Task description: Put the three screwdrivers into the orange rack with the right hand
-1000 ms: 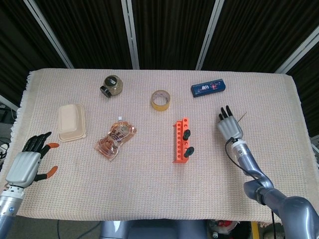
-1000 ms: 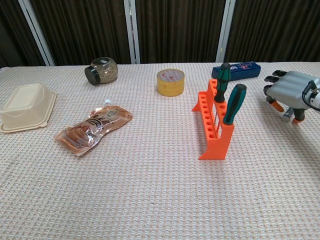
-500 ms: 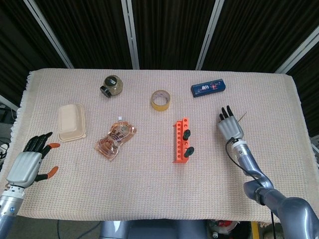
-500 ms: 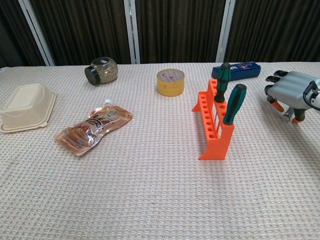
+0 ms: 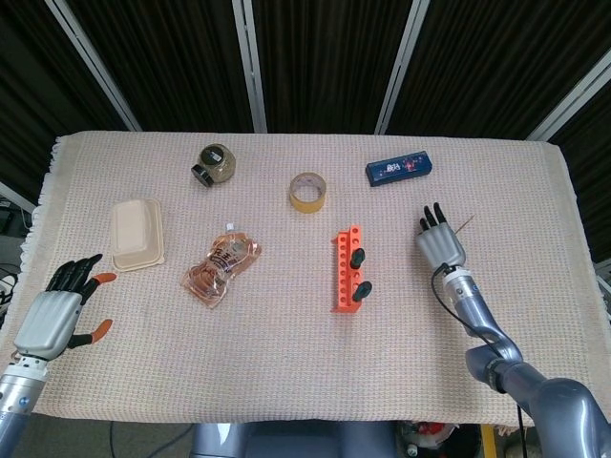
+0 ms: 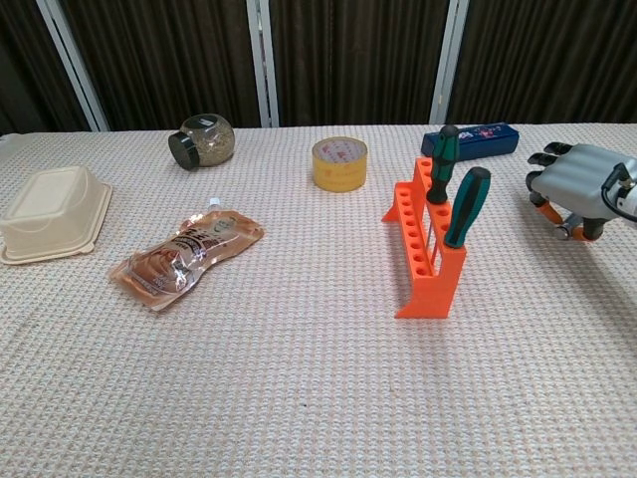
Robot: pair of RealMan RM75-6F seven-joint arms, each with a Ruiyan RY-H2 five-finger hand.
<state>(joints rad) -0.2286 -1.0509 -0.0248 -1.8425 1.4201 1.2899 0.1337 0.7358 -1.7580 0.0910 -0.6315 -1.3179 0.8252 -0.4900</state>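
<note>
Screwdriver (image 5: 466,224) at three o'clock of orange rack (image 5: 345,277): likely light, stiff, best gripped by handle; right hand's (image 5: 439,244) hold untellable

Tabletop (image 6: 299,398) wears a rough, waffle-weave beige cloth, totally matt. Left of the right robot hand (image 6: 575,187), which looks like smooth grey metal or plastic, the orange rack (image 6: 423,244) is matt plastic. The snack pouch (image 6: 184,257) is shiny, crinkly film, and the takeaway box (image 6: 52,211) is dull foam-like plastic.
</note>
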